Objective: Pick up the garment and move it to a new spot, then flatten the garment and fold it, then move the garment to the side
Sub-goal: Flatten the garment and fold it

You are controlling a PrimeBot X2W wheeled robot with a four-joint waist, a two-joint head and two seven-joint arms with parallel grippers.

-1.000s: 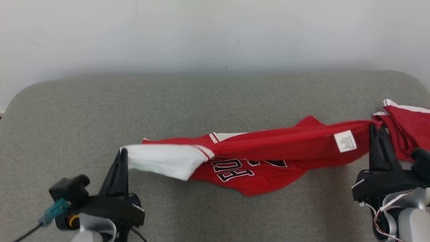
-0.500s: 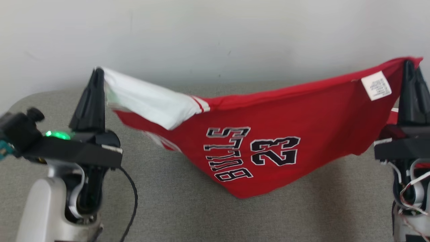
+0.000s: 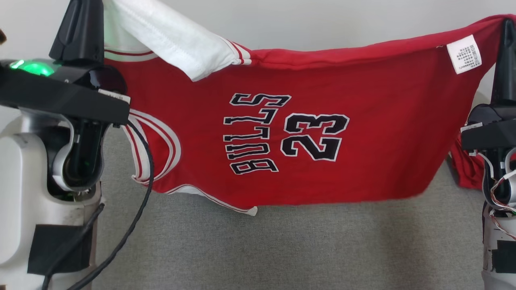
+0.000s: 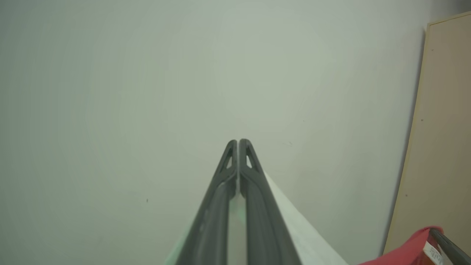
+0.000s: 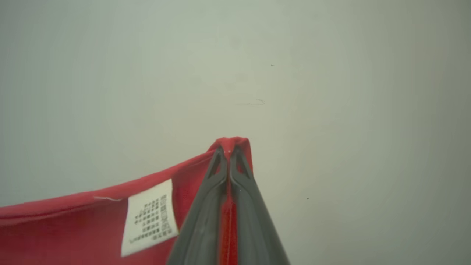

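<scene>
Head view: a red jersey (image 3: 363, 121) with black block lettering hangs stretched above the grey felt surface (image 3: 282, 249). The left pincer (image 4: 238, 141) is closed on its white section. The right pincer (image 5: 229, 148) is closed on a red corner beside the white label (image 5: 149, 217).

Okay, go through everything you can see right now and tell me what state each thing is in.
jersey: held up, hanging spread between both grippers, print turned sideways.
left gripper: shut on the jersey's white sleeve.
right gripper: shut on the jersey's red corner.
care label: exposed, facing the head camera.
green light: lit, on the left wrist.
</scene>
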